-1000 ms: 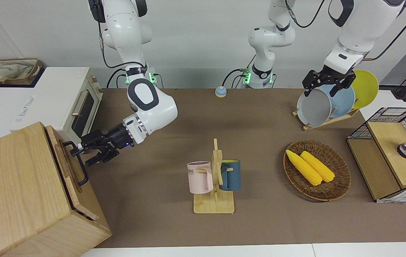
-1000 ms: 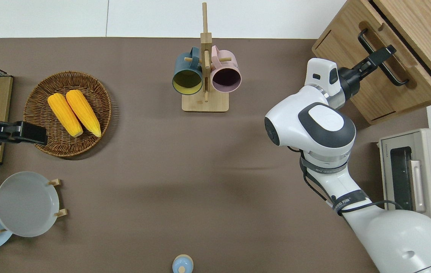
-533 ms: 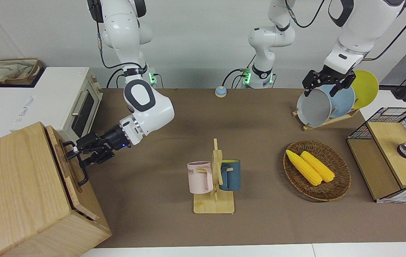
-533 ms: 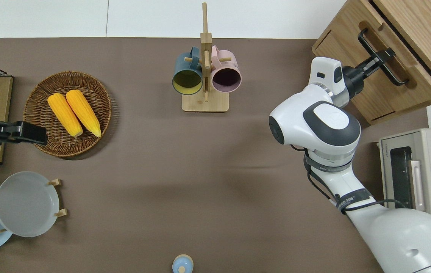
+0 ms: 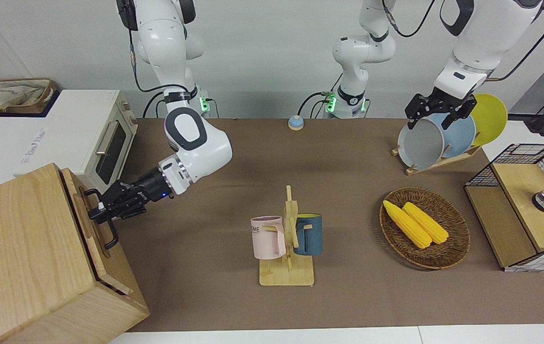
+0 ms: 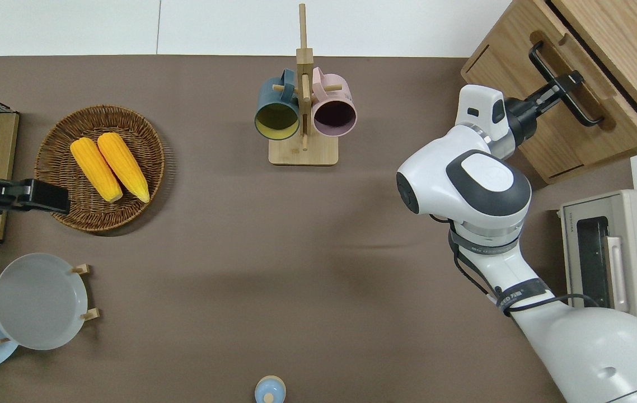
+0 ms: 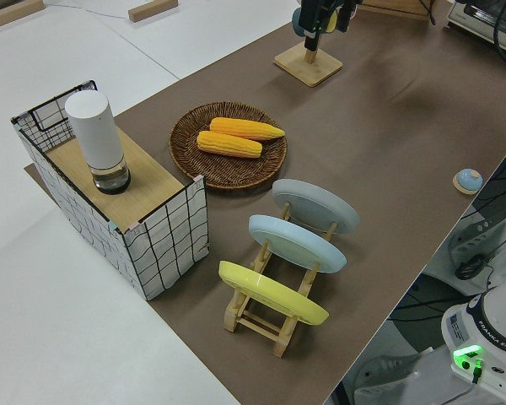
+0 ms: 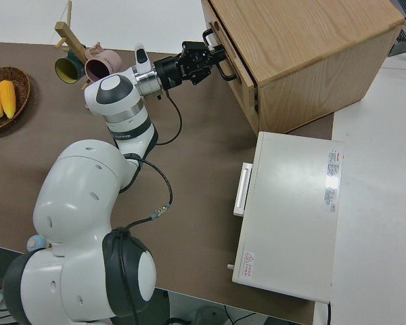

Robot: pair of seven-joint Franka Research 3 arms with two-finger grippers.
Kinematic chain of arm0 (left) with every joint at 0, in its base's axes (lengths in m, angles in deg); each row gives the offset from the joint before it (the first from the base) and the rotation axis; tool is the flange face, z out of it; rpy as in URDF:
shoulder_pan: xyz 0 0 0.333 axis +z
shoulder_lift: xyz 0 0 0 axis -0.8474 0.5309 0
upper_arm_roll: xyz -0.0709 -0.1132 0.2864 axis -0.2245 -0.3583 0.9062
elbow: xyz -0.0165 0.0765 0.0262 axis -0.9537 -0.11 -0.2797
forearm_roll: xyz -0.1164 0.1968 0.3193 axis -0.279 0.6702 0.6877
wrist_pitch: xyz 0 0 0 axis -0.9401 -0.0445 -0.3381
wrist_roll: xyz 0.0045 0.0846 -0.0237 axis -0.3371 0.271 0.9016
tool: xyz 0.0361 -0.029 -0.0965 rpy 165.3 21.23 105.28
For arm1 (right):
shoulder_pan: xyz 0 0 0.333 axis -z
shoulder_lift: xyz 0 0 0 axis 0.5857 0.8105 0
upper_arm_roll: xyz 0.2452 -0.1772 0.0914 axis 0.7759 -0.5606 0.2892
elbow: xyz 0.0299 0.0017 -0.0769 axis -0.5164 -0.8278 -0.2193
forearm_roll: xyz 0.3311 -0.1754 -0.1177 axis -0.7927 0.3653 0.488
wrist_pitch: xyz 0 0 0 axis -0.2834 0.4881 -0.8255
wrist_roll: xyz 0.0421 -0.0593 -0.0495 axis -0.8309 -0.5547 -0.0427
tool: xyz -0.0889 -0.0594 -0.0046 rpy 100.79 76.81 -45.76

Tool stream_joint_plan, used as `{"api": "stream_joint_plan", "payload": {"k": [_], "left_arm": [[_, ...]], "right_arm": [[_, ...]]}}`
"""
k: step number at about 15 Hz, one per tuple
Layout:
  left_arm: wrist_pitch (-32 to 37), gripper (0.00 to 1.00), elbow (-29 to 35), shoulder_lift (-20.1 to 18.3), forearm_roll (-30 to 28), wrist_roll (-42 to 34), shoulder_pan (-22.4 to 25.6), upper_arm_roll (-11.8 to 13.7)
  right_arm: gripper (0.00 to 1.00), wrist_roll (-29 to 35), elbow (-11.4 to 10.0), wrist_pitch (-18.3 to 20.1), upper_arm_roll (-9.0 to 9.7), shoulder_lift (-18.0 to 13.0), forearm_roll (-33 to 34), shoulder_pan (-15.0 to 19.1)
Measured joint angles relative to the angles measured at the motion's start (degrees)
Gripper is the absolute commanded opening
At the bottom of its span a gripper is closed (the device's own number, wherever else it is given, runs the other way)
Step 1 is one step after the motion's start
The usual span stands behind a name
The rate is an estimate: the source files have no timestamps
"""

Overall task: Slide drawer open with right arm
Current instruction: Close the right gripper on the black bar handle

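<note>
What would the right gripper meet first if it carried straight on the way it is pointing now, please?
The right gripper points at the wooden box and is already at the black handle of the drawer. Going on, it would probably press against the drawer front just past the handle, though the exact gap is unclear.

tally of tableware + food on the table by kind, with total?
Plates: 3, grey, blue, yellow, all standing in the wooden plate rack
Mugs: 2, pink and dark blue, hung on the mug stand
Corn cobs: 2, in the wicker basket
Total: 7
</note>
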Motion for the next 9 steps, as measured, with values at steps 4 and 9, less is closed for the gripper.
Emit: {"api": "stream_joint_plan", "payload": {"k": [4, 9], "left_arm": [[0.0, 0.99, 0.0, 0.0, 0.0, 0.0, 0.0, 0.0], [0.0, 0.99, 0.0, 0.0, 0.0, 0.0, 0.0, 0.0]], "right_arm": [[0.515, 0.0, -0.1, 0.4, 0.02, 0.0, 0.0, -0.3], [0.244, 0.0, -0.2, -0.1, 0.38, 0.4, 0.0, -1.1]]}}
